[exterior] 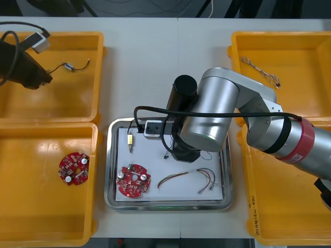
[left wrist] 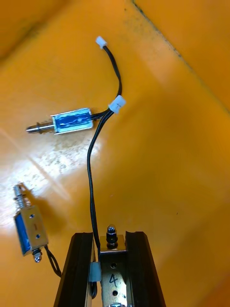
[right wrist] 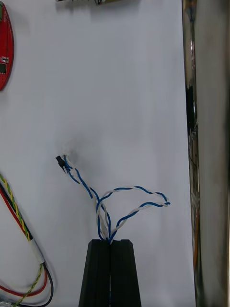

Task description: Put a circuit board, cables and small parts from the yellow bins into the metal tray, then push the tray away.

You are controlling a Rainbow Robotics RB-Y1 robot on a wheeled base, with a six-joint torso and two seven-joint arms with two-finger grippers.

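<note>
Four yellow bins [exterior: 51, 36] flank the metal tray [exterior: 111, 204], white inside, at the table's 6 o'clock. The tray holds a circuit board [exterior: 134, 181] at 7 o'clock and a red and yellow cable [exterior: 178, 177] at 5. The right wrist view adds what I miss from above: right gripper [right wrist: 110, 241] pinched on a twisted blue and white cable [right wrist: 136, 188]. Left gripper [left wrist: 109, 235], in the 10 o'clock bin, stands open around a small metal part [left wrist: 114, 268].

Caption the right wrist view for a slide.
Right gripper pinches the twisted blue and white cable over the tray's white floor, near the red and yellow cable.
</note>
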